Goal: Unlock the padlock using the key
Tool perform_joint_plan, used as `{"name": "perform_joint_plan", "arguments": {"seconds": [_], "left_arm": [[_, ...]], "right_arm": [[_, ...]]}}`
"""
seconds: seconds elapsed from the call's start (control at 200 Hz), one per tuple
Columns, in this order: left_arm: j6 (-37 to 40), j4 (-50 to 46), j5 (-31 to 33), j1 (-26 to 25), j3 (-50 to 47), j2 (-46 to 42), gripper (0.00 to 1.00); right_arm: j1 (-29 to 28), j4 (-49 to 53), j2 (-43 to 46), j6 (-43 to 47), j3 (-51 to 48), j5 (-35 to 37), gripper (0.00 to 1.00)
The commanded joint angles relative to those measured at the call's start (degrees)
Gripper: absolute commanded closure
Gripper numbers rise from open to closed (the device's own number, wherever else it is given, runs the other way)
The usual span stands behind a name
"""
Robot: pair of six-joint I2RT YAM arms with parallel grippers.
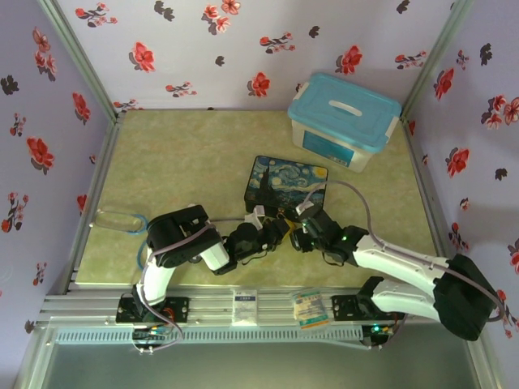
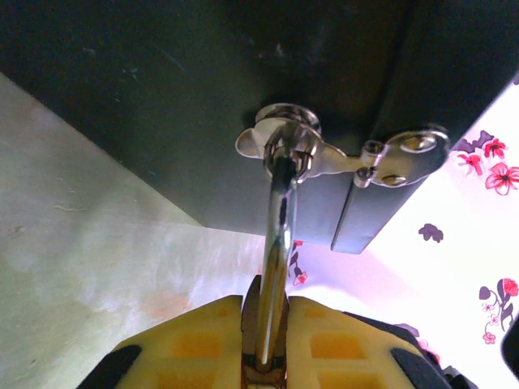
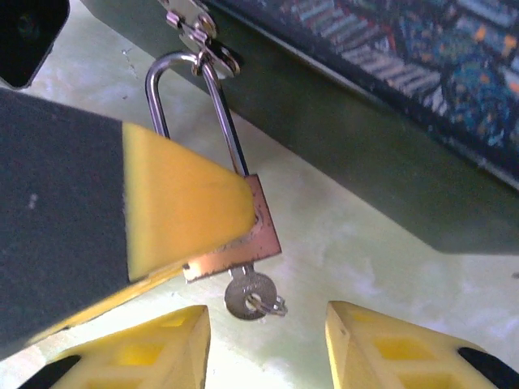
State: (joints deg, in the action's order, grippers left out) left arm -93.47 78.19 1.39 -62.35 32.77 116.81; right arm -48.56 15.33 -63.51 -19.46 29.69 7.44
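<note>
While hung from the painted box's [image 1: 285, 185] hasp [image 2: 381, 158], padlock [image 3: 261, 233]: body pinched tight in left tool [image 2: 266, 316]
key [image 3: 250, 293]: seated in padlock's underside, head exposed
right tool [image 3: 268, 324]: released, fingers spread just below key, not touching

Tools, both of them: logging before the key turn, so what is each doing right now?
Left tool: closed, holding the padlock.
Right tool: open, empty; the key sits in the padlock.
</note>
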Motion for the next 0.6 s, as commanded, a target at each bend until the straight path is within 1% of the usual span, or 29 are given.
{"name": "perform_joint_plan", "arguments": {"seconds": [0.0,0.155,0.245,0.33,0.37,0.41,0.47,0.595], "left_arm": [[0.9,-4.36,-0.88,0.3,-0.87,-0.67,1.0],[0.92,-4.6,-0.83,0.3,-0.92,-0.93,1.0],[0.9,-4.62,-0.72,0.3,-0.8,-0.71,1.0],[0.79,-4.64,-0.8,0.26,-0.45,-0.49,1.0],[0.83,-4.7,-0.8,0.21,-0.56,-0.77,1.0],[0.91,-4.67,-0.85,0.29,-0.71,-1.1,1.0],[1.09,-4.95,-0.69,0.28,-0.87,-1.62,1.0],[0.75,-4.89,-0.8,0.22,-0.79,-1.63,1.0]], "right_arm": [[-1.64,0.55,-1.82,2.65,2.37,4.4,0.59],[-2.06,1.26,-3.64,2.4,3.07,1.59,0.61],[-2.27,1.32,-3.22,1.57,2.41,1.86,0.61],[-2.42,1.59,-3.64,1.21,2.44,1.95,0.64],[-2.5,1.13,-3.83,1.41,2.31,1.65,0.69],[-2.74,0.85,-4.05,1.66,2.38,2.48,0.71],[-3.14,0.59,-4.98,2.56,2.94,3.07,0.71],[-5.92,0.72,-8.0,3.28,4.33,7.14,0.71]]}}
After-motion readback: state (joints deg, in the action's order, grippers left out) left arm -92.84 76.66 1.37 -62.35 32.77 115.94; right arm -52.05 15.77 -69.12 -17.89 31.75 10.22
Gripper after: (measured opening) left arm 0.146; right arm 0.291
